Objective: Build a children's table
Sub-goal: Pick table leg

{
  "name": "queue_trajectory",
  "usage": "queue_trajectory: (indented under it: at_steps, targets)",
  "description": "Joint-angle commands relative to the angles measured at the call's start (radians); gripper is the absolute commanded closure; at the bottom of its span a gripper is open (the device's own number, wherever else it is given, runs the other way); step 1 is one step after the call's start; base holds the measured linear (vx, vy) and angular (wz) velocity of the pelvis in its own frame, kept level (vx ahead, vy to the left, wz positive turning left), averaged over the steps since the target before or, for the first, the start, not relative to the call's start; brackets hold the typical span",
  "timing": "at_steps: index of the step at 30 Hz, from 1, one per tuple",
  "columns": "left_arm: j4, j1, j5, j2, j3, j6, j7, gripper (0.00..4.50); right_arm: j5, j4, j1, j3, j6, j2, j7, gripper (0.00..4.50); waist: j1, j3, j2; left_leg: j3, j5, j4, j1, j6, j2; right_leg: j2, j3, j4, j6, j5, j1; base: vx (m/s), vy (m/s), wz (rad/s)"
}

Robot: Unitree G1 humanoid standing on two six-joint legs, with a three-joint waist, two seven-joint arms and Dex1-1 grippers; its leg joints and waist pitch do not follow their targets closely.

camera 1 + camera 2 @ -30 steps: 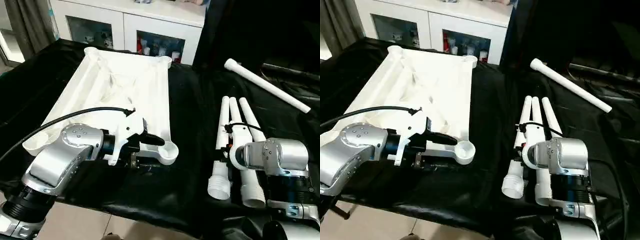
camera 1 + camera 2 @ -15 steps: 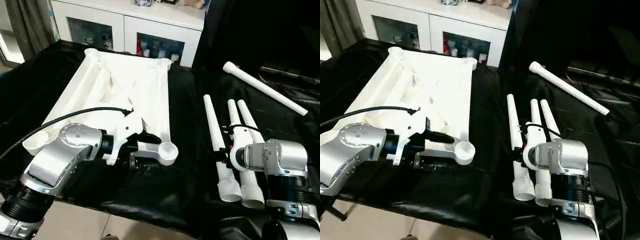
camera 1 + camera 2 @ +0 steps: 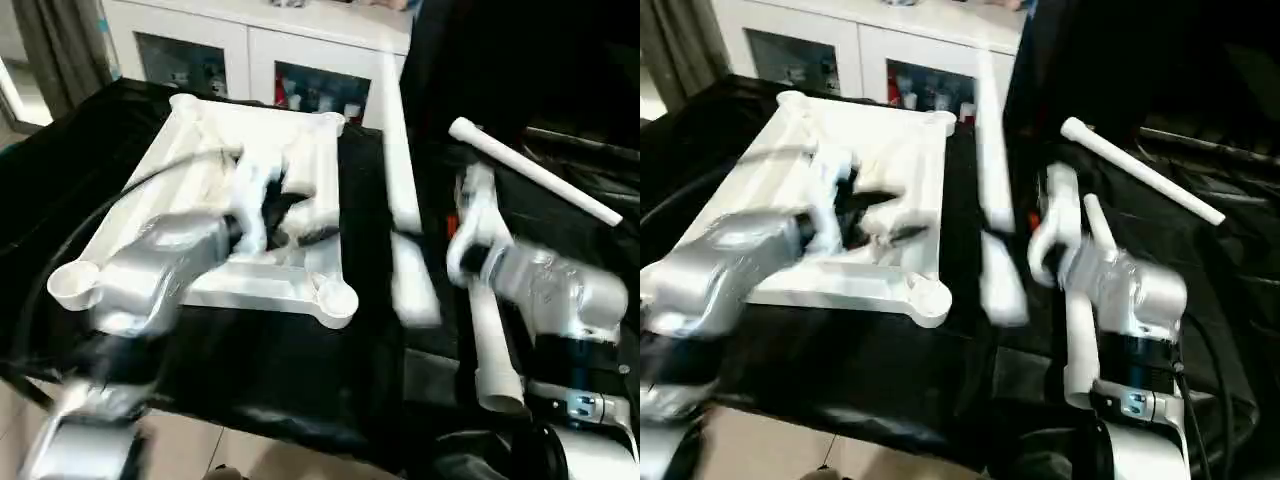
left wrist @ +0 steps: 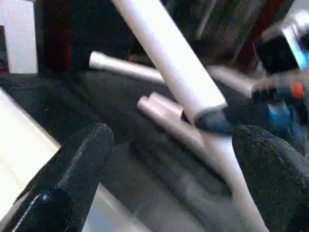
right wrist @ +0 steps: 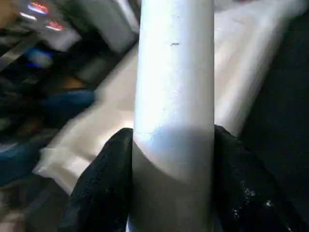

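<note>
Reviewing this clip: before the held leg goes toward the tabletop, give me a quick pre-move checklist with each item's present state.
1. Right gripper shut on one leg: ok.
2. Left gripper open and empty: ok.
3. Tabletop lying flat, sockets up: ok.
4. Near corner socket unobstructed: ok.
5. Which end of the held leg faces the socket: cannot tell.
6. Spare legs: one lies apart at the back, ok; the rest cannot tell.

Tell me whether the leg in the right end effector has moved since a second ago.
Yes. The held leg has left the two legs on the black cloth and now sits raised, swung toward the tabletop, gripped by the right end effector.
</note>
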Motion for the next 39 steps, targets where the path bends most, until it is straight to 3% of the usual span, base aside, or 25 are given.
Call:
queue_trajectory:
  at_steps: [1, 4, 8, 12, 19, 24, 32, 39]
  targets:
    - [0.046, -0.065, -0.092, -0.074, 0.07, 0.037, 0.053, 0.0, 0.078, -0.025, -0.024, -0.02, 0.009, 0.001, 0.063, 2.66, 0.006, -0.073, 0.009, -0.001, -0.058, -0.054, 0.004, 0.009, 0.023, -0.069, 0.047, -0.069, -0.229, 0.053, 0.063, 0.0, 0.0, 0.0]
    - [0.062, -0.107, -0.152, -0.132, 0.113, 0.063, 0.063, 0.0, 0.088, -0.027, -0.015, 0.019, -0.026, -0.01, 0.104, 2.66, 0.013, -0.07, 0.005, -0.003, -0.062, -0.055, 0.001, 0.011, 0.026, -0.073, 0.045, -0.072, -0.227, 0.015, 0.063, 0.0, 0.0, 0.0]
    - [0.085, -0.15, -0.212, -0.182, 0.154, 0.076, 0.097, 0.0, 0.105, -0.038, -0.006, 0.051, -0.039, -0.013, 0.133, 2.66, 0.016, -0.069, 0.002, -0.004, -0.061, -0.055, -0.001, 0.012, 0.024, -0.072, 0.046, -0.078, -0.195, -0.026, 0.064, 0.0, 0.0, 0.0]
    - [0.098, -0.155, -0.208, -0.2, 0.159, 0.08, 0.106, 0.0, 0.116, -0.043, -0.002, 0.061, -0.041, -0.015, 0.14, 2.67, 0.014, -0.069, 0.007, -0.005, -0.06, -0.057, 0.001, 0.012, 0.026, -0.071, 0.045, -0.079, -0.182, -0.035, 0.062, 0.0, 0.0, 0.0]
    - [0.098, -0.146, -0.186, -0.193, 0.128, 0.084, 0.131, 0.0, 0.116, -0.056, 0.011, 0.096, -0.072, -0.035, 0.147, 2.67, 0.021, -0.071, 0.007, -0.006, -0.045, -0.057, 0.0, 0.007, 0.027, -0.07, 0.046, -0.075, -0.18, 0.01, 0.062, 0.0, 0.0, 0.0]
    - [0.095, -0.148, -0.196, -0.199, 0.146, 0.092, 0.147, 0.0, 0.115, -0.06, 0.013, 0.104, -0.083, -0.04, 0.14, 2.67, 0.02, -0.072, 0.005, -0.005, -0.035, -0.055, -0.002, 0.012, 0.027, -0.07, 0.045, -0.073, -0.187, 0.032, 0.062, 0.0, 0.0, 0.0]
    - [0.103, -0.147, -0.165, -0.174, 0.128, 0.085, 0.18, 0.75, 0.096, -0.055, 0.014, 0.136, -0.122, -0.054, 0.129, 2.67, 0.02, -0.07, 0.006, -0.006, -0.049, -0.057, -0.001, 0.007, 0.028, -0.071, 0.045, -0.076, -0.176, 0.002, 0.061, 0.0, 0.0, 0.0]
    - [0.077, -0.148, -0.097, -0.172, 0.065, 0.082, 0.228, 1.34, -0.025, -0.074, 0.005, 0.231, -0.238, -0.045, 0.059, 2.67, 0.018, -0.071, 0.009, -0.007, -0.043, -0.057, -0.001, -0.008, 0.029, -0.071, 0.045, -0.074, -0.163, 0.018, 0.06, 0.0, 0.0, 0.0]
